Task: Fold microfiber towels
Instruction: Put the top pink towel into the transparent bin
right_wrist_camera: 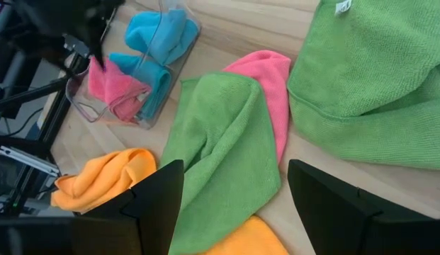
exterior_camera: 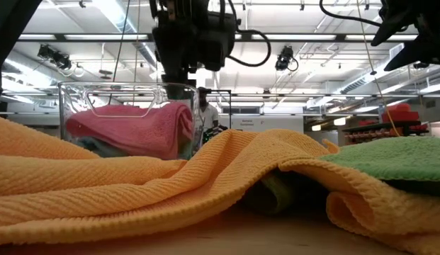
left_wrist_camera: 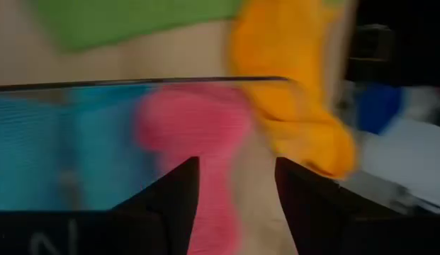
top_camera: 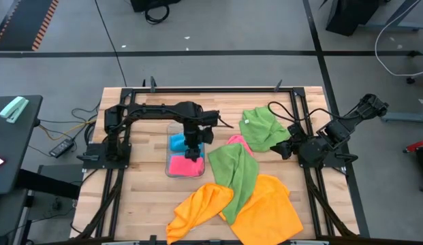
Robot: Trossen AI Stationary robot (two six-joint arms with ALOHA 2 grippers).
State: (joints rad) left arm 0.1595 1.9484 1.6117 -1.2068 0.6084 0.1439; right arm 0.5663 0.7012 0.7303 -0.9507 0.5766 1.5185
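Microfiber towels: a folded pink one [top_camera: 185,165] and a blue one [top_camera: 177,142] lie in the clear tray [top_camera: 171,170] directly under the left tool [top_camera: 192,151], its fingers parted, grasping nothing. Loose green [top_camera: 237,170] and orange [top_camera: 265,207] towels lie on the counter [top_camera: 139,197] beside it. Right tool [top_camera: 285,148] waits released.

High cam: straight down, whole table [top_camera: 146,197], both arms. Low cam: tabletop level, v. close behind orange towel [exterior_camera: 134,188], facing room. Wrist cams look fwd past own fingers. All four share clear tray [top_camera: 171,170].
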